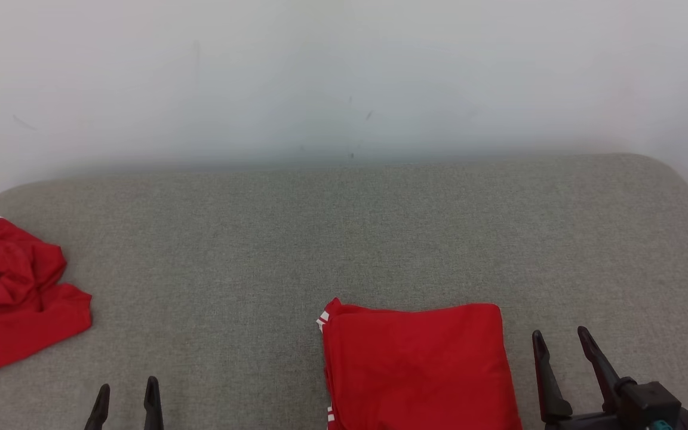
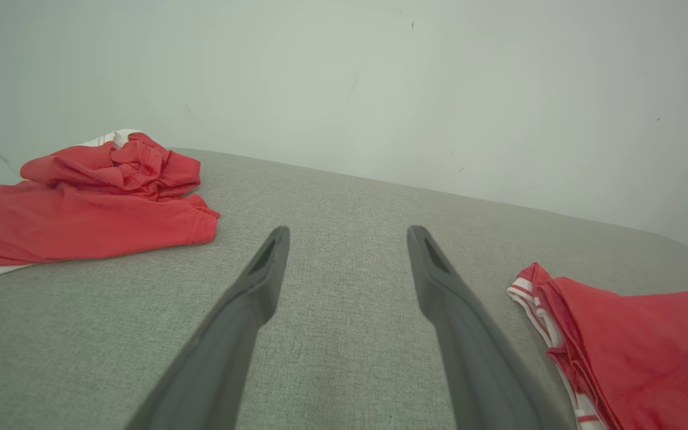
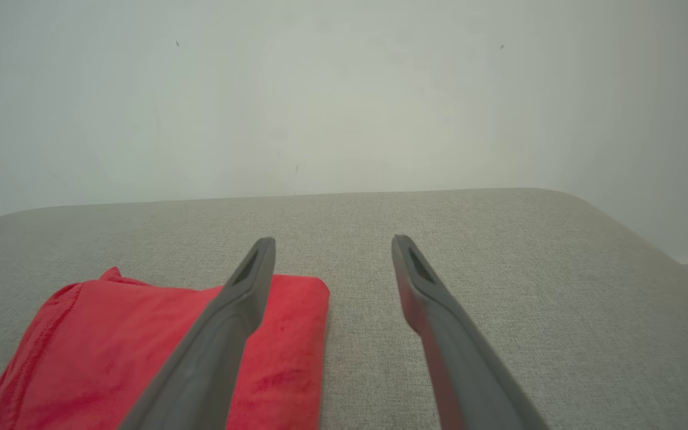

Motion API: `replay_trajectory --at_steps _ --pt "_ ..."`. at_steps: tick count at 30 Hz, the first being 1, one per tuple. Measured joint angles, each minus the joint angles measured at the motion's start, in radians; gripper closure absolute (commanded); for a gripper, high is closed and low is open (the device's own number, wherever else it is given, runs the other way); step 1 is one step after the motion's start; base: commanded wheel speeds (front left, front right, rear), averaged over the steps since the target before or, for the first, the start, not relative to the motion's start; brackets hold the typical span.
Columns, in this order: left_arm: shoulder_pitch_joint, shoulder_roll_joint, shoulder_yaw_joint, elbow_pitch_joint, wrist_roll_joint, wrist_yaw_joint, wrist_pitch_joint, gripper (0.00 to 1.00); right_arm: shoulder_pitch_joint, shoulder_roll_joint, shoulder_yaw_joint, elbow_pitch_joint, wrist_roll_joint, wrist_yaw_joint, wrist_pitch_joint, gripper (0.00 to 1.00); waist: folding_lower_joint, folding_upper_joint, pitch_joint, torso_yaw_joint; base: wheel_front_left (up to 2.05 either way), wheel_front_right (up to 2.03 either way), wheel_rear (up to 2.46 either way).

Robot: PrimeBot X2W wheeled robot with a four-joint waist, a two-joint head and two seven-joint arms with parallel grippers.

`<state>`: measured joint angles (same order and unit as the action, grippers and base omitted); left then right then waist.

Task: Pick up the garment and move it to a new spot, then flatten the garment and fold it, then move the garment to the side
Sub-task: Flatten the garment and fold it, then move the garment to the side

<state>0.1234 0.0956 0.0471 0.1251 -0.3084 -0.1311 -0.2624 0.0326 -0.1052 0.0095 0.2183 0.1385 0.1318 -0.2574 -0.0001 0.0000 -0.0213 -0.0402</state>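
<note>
Right gripper (image 1: 559, 331), jaws open & empty, sits just beside folded red garment (image 1: 418, 367); left gripper (image 1: 129, 383) open too, so I'd pinch all layers at both edges & lift level.

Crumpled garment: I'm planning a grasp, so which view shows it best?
The left wrist view: the crumpled garment lies nearly whole, folds clear. The head view crops it at the left edge; the right wrist view gives barely a red sliver.

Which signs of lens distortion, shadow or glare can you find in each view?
Head view: soft, even light, no glare, faint shadow where the grey woven fabric surface meets the white wall. Left wrist view: that surface's far edge slants. Right wrist view: dark fingers loom oversized.
</note>
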Motion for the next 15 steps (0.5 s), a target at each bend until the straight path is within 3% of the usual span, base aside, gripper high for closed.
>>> replay_trajectory --at_steps 15 --pt "-0.005 0.003 -0.009 0.025 -0.001 0.000 0.000 0.00 -0.031 0.009 -0.004 0.027 -0.006 0.000 -0.003 0.00 0.0001 0.0000 0.002 0.008 0.00 0.00 0.00"
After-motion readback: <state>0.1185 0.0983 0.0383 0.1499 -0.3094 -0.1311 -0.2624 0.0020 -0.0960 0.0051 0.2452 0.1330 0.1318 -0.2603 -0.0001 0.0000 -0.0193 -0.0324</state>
